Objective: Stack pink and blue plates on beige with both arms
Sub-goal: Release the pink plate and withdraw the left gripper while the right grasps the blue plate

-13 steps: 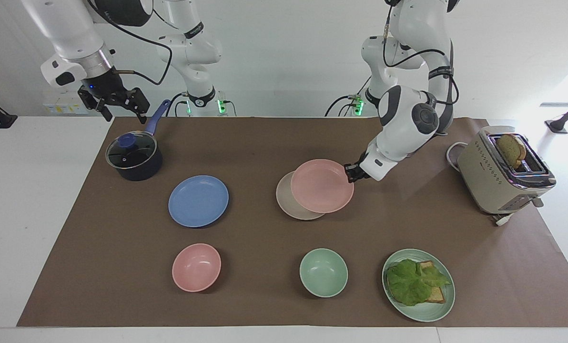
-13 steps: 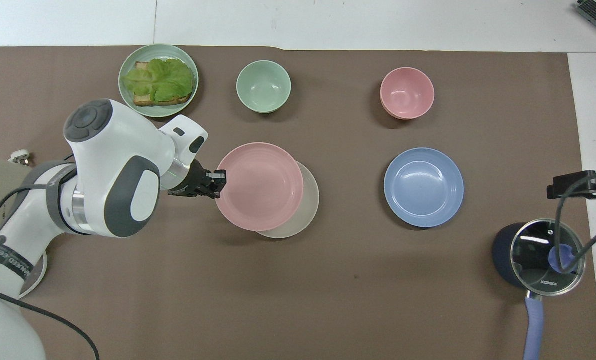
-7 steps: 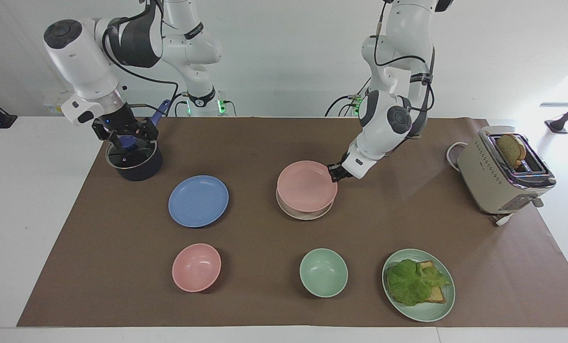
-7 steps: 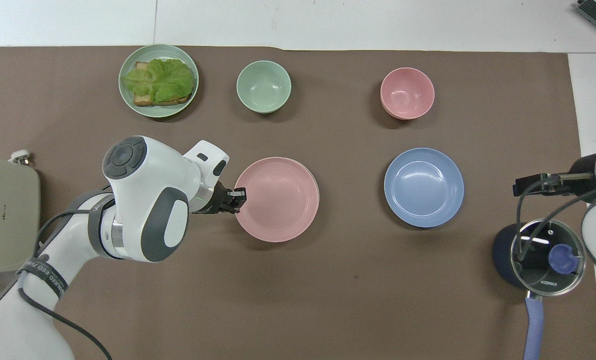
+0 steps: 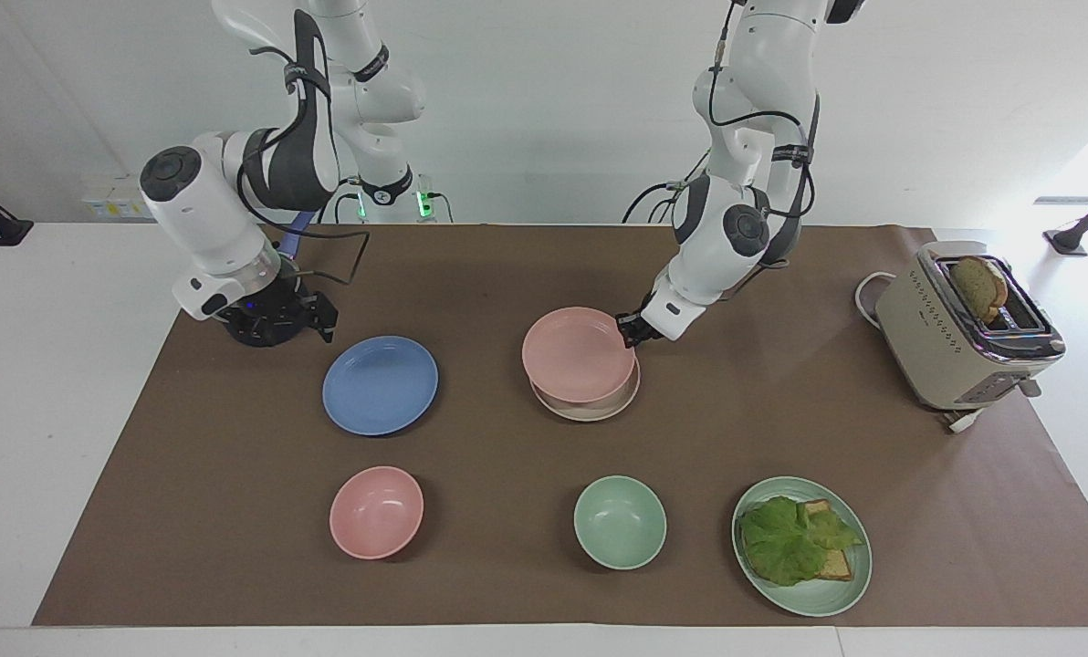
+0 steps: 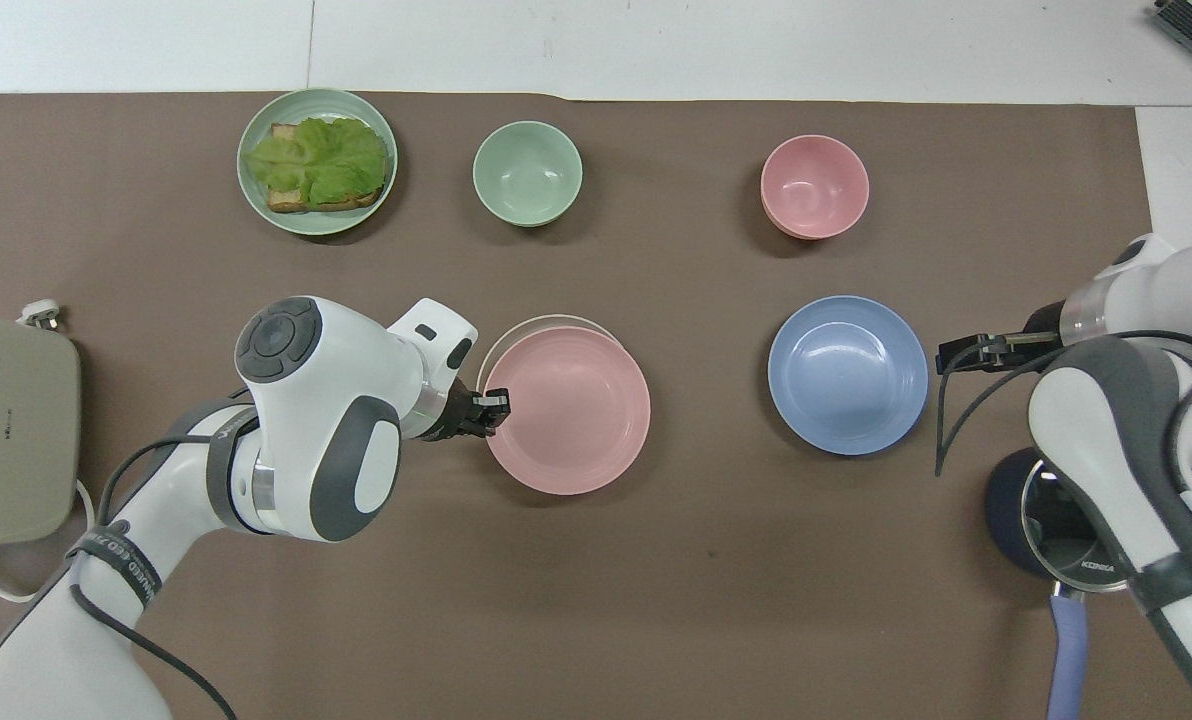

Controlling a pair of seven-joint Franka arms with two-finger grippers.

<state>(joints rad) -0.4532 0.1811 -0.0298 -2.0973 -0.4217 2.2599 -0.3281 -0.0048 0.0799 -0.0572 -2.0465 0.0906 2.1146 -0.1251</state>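
A white worktop (image 5: 60,383) carries a wide brown mat (image 5: 507,547); a plain white wall (image 5: 553,109) rises at the robots' end. On the mat are four plates, two bowls, one toaster and one pot. The pink plate (image 5: 578,354) sits atop the beige plate (image 5: 590,408), shifted slightly toward the robots, so a beige crescent shows. The left claw (image 5: 631,330) is clamped on the pink plate's rim. The blue plate (image 5: 380,384) lies flat toward the right arm's end, and the right claw (image 5: 275,321) hangs spread wide, gripping nothing, over the mat beside it. A pink bowl (image 5: 376,512), a green bowl (image 5: 619,522) and a green plate (image 5: 850,584) with lettuce and bread lie farthest from the robots. The beige toaster (image 5: 964,328) holds bread.
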